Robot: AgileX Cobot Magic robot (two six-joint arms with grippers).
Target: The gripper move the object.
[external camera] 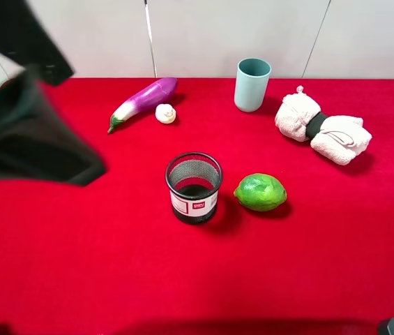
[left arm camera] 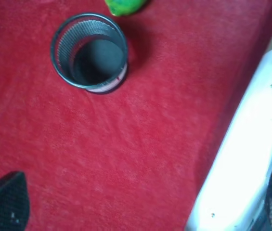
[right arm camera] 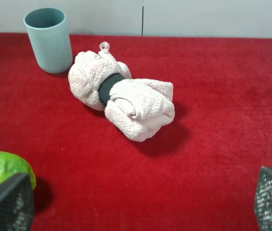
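Red cloth desk (external camera: 78,265) against pale wall panels (external camera: 217,35).
Lime (external camera: 260,192) just beside mesh cup (external camera: 194,187), untouched; right gripper (right arm camera: 136,202) spread wide, empty; left gripper state impossible to tell.

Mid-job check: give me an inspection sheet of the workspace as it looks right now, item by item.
Surface: red cloth covers the table, flat, no spills seen.
Job's things: green lime lies on the cloth just right of the mesh cup, ungripped.
Clutter: the mesh cup is upright and looks empty; purple eggplant and white garlic at the back left; teal cup upright at the back; rolled towel with a dark band at the back right.
Grippers: left gripper shows one finger only, state unclear; right gripper open, fingers wide apart, lime beside one.
Cables: nothing seen.
Surroundings: pale wall panels behind the table.
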